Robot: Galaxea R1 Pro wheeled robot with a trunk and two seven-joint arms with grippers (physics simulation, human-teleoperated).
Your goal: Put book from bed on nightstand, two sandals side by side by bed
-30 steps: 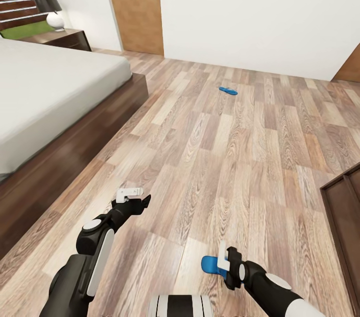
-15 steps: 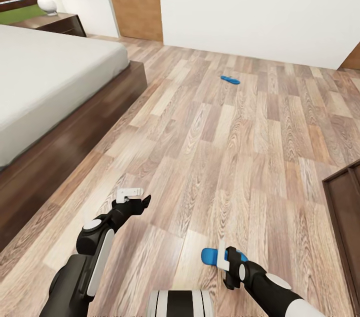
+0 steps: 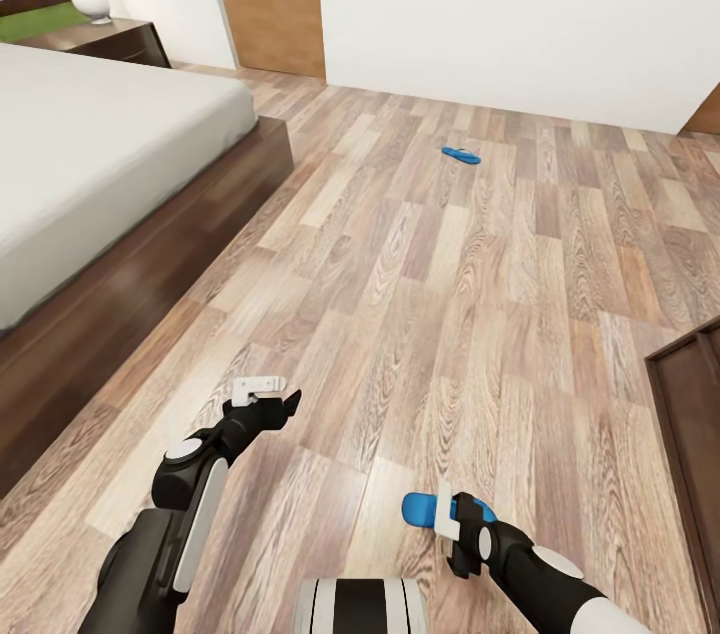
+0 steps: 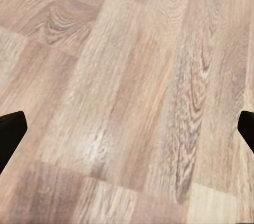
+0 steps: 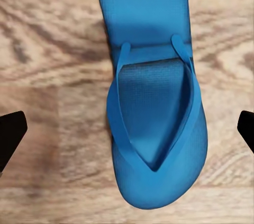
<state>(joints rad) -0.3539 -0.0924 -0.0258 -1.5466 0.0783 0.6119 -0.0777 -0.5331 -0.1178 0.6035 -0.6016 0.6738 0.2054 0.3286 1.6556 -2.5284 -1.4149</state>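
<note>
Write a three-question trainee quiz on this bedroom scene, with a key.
1. True or false: both sandals lie side by side.
2. What colour are the sandals?
3. The near sandal lies: A) on the bed B) on the floor under the right gripper C) in the left gripper.

Key: 1 false, the far sandal lies apart; 2 blue; 3 B.

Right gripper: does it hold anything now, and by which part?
Nothing is held. The right gripper is open: its fingers stand wide apart on either side of the blue sandal and do not touch it.
</note>
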